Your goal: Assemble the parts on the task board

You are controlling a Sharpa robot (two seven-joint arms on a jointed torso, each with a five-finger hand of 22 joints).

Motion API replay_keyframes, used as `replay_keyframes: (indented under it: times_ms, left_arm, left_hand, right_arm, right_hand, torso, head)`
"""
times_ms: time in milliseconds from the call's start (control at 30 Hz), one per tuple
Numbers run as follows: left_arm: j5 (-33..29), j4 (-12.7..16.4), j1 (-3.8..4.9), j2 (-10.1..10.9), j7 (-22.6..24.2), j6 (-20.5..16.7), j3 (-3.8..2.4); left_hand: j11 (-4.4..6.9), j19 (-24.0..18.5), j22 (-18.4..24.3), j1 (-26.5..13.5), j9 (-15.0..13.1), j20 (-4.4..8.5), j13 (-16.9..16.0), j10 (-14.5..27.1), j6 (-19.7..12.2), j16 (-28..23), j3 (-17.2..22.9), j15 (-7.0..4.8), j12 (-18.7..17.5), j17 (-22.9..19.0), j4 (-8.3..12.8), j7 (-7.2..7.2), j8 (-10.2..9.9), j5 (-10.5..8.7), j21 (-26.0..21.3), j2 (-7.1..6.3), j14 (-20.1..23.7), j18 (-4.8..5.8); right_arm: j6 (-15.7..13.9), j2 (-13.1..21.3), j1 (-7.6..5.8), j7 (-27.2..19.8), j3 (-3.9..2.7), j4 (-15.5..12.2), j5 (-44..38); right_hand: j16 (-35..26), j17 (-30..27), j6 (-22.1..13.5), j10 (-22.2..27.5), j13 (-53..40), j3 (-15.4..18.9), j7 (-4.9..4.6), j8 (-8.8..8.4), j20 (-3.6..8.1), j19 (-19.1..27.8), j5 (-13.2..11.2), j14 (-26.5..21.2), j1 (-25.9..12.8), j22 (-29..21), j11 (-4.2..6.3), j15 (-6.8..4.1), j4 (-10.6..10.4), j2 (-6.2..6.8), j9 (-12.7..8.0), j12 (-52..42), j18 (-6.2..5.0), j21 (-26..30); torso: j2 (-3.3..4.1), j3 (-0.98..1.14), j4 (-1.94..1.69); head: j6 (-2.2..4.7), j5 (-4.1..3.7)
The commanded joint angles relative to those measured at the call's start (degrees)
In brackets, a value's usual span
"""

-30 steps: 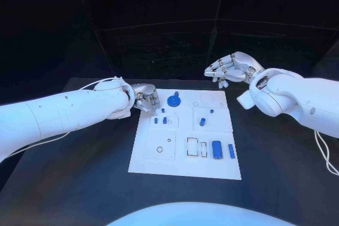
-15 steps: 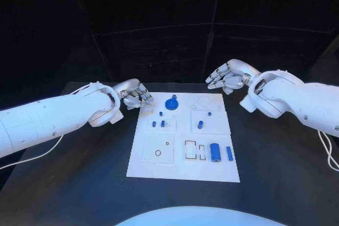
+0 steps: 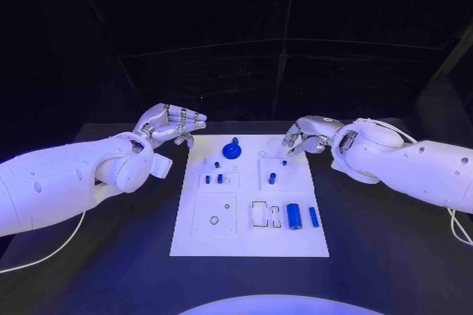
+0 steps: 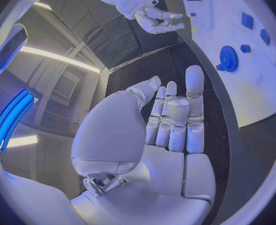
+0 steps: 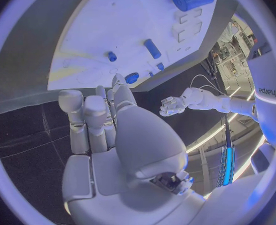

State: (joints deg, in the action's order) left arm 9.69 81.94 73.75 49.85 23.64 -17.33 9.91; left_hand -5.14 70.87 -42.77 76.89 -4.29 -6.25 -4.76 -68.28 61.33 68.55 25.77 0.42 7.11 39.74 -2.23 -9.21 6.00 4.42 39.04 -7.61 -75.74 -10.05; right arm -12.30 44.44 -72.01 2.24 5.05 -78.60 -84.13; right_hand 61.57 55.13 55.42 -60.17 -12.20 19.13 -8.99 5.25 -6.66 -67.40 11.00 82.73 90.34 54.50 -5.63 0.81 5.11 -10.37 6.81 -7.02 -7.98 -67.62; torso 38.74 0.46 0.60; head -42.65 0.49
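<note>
We see our left hand (image 3: 169, 124) raised at upper left, fingers loosely spread, empty; our right hand (image 3: 307, 135) hovers, curled and empty, over the board's (image 3: 247, 240) upper right corner

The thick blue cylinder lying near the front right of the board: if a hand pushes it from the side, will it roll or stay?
The thick blue cylinder lies on its side on the flat white task board, so it would probably roll. It looks rigid and smooth, maybe slippery between the fingers. It seems small, likely light.
</note>
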Motion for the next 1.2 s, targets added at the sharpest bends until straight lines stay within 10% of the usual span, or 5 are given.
replay_keyframes:
  times_ms: [33, 1200]
  left_arm:
    - [-11.9, 1.1, -0.01, 0.2, 5.4, 2.8, -0.02]
    - [-14.6, 3.0, -0.13, 1.4, 5.0, 4.8, -0.01]
  left_hand:
    - [-0.08, -0.5, 0.2, -0.5, 0.1, 0.07, -0.1, 0.1, 0.0, -0.3, -0.5, -0.01, 0.3, -0.4, -0.1, -0.20, 0.2, -0.18, -0.4, 0.07, 0.4, -0.44]
    - [-0.15, -0.7, 1.1, 1.4, 0.1, 0.14, -0.2, 0.9, -0.5, -1.6, -0.4, -0.03, 1.1, -2.9, 1.1, -0.36, 0.3, 0.53, -1.8, 1.25, 1.7, -0.44]
  right_arm:
    - [2.3, 0.0, 0.42, 2.3, -0.04, -0.5, -7.2]
    - [4.5, -2.1, 2.31, 2.3, -0.05, 0.2, -8.9]
  right_hand:
    - [0.8, 0.7, -0.1, -0.5, 0.9, 0.2, -0.05, -0.52, 0.01, -0.9, -0.5, 0.8, -0.6, 0.9, 0.00, -0.08, 0.3, -0.25, -0.3, 0.3, 0.73, -0.7]
    - [6.3, 5.7, 4.1, -4.2, 7.8, -0.8, -0.55, -1.39, 0.00, -5.3, -1.3, 2.5, -0.4, 8.2, -0.02, -0.17, 5.1, -4.71, -2.3, 0.9, 2.06, -6.0]
  torso:
    - [-0.01, 0.01, 0.04]
    - [0.12, 0.04, 0.03]
  head:
    - [-0.12, -0.25]
    - [-1.07, -0.13]
